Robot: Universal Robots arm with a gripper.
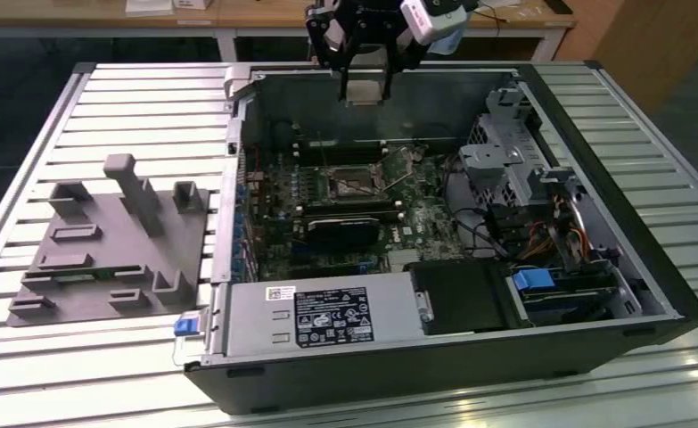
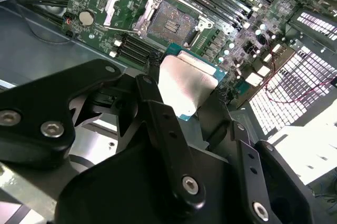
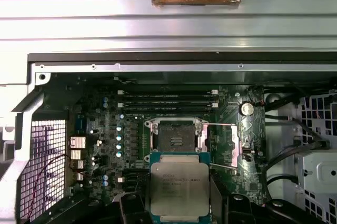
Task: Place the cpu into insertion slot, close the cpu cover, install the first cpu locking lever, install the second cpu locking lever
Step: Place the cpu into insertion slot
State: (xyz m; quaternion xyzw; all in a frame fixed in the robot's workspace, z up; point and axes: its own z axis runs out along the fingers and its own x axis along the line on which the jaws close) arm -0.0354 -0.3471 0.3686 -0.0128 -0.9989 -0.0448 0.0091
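Hand (image 1: pixel 365 85) clamped on cpu (image 3: pixel 179 184), fingers (image 2: pixel 152 103) gripping opposite edges, metal top showing in both wrist views. Hanging high over open computer case (image 1: pixel 444 374), well above insertion slot (image 3: pixel 177 136), touching nothing on board. Slot uncovered, contacts visible; cpu cover (image 3: pixel 223 144) flipped open beside it. Memory slots (image 3: pixel 168 103) just beyond slot on far side, black card (image 1: pixel 342 234) on near side. Power supply (image 1: pixel 319 316) along case's near edge. Grey fixture block (image 1: pixel 117 241) on counter (image 1: pixel 146 98), at exterior view's left of case. Closest obstruction under hand: board's parts around slot.
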